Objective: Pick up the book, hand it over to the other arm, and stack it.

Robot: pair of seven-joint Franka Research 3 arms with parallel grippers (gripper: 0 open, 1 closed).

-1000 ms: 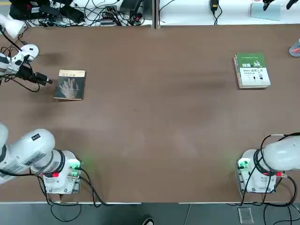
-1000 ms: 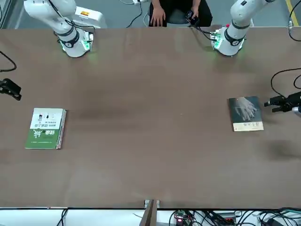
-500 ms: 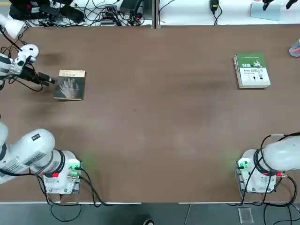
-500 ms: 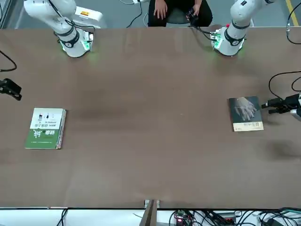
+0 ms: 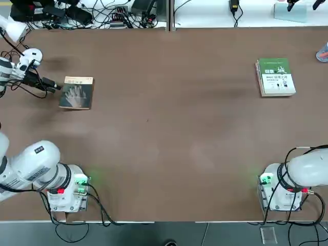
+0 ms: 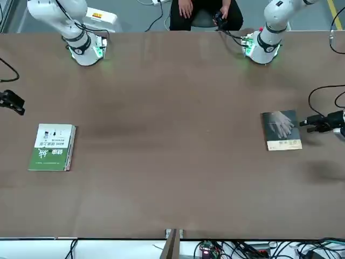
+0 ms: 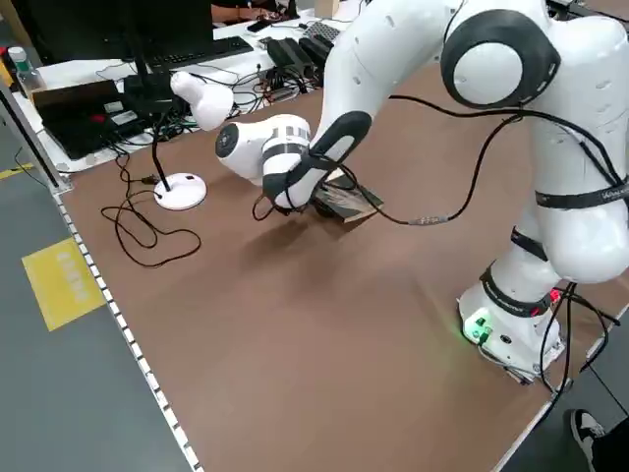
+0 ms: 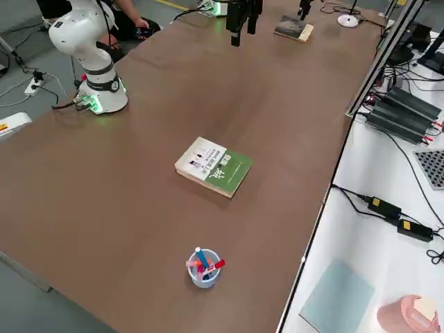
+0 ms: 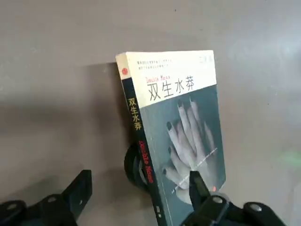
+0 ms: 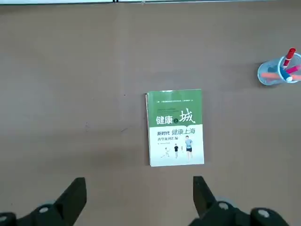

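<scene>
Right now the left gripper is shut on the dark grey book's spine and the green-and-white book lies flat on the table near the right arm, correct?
Not quite. The left wrist view shows the left gripper open, its fingers straddling the spine end of the dark grey book, which rests propped up on a black ring, unlifted. The rest holds: the green-and-white book lies flat on the table on the right arm's side.

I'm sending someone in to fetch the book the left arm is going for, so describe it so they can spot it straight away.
On the long brown table, go to the robot's left end, where the left gripper sits low with open jaws. The book sits propped up right beside it: small, thin, dark grey cover with a pale hand and a tan band. The green-and-white book at the other end is thicker.
</scene>
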